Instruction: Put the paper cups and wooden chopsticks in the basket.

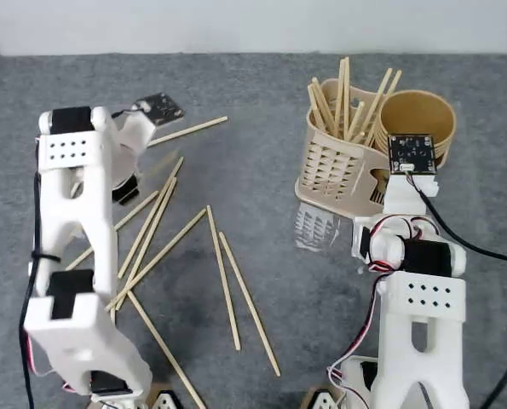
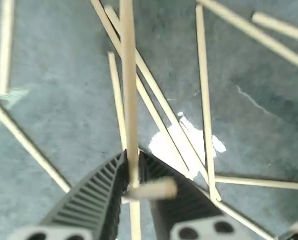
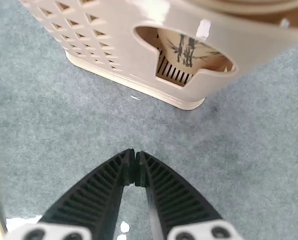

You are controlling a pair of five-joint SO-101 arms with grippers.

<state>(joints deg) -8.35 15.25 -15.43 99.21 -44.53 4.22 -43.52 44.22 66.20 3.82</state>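
Pinching one chopstick (image 2: 127,75) between the jaws of the left claw (image 2: 132,162), over loose chopsticks (image 1: 223,273) scattered across the grey table (image 1: 262,94). Hanging with jaws pressed together on nothing: right claw (image 3: 134,160), low over the table, just in front of the basket (image 3: 108,55). Standing inside the basket, side by side: a bundle of chopsticks (image 1: 347,102) and stacked paper cups (image 1: 419,119).

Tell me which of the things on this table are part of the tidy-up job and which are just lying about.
Part of the job: basket; paper cups inside it; chopsticks standing in it; loose chopsticks lying flat; one chopstick clamped in the left tool.

Just lying about: grey mat; white marks on it.
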